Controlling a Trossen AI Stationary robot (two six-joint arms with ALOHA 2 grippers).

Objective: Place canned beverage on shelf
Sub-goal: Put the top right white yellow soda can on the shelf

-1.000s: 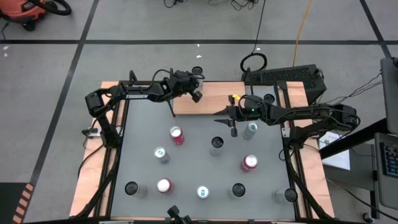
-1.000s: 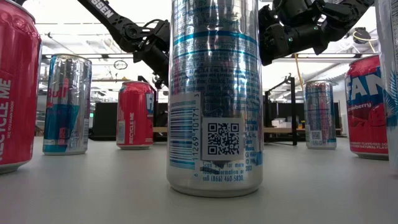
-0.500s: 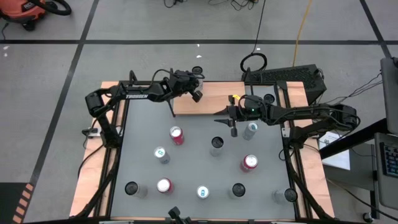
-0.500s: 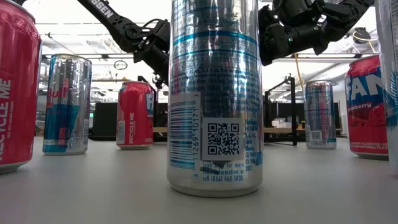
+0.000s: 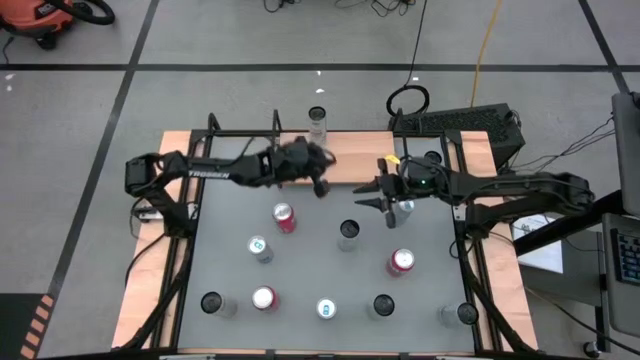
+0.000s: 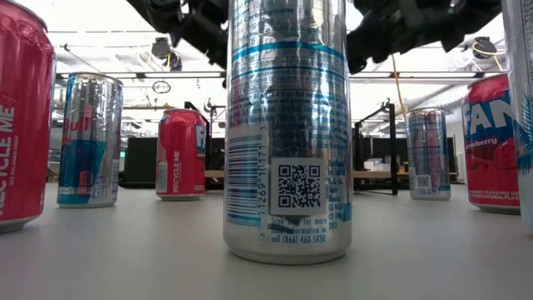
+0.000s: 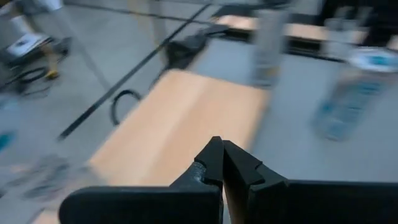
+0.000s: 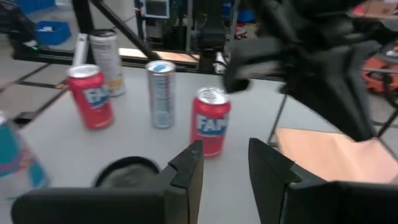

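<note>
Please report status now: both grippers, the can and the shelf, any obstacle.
Left gripper shut, empty, beside shelf. Right gripper open, empty, near silver can. One can at shelf's far edge. Nothing blocking.

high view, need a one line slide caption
Both grippers, left and right, hover empty over a table of cans; one can stands on the shelf.

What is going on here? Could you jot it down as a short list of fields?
Shelf: light-wood shelf at the table's far edge
Can on shelf: one silver can, upright
Left gripper: shut, empty, over the shelf's near edge
Right gripper: empty, fingers parted, beside a silver can on the grey table
Other cans: red and silver, upright on the table
</note>
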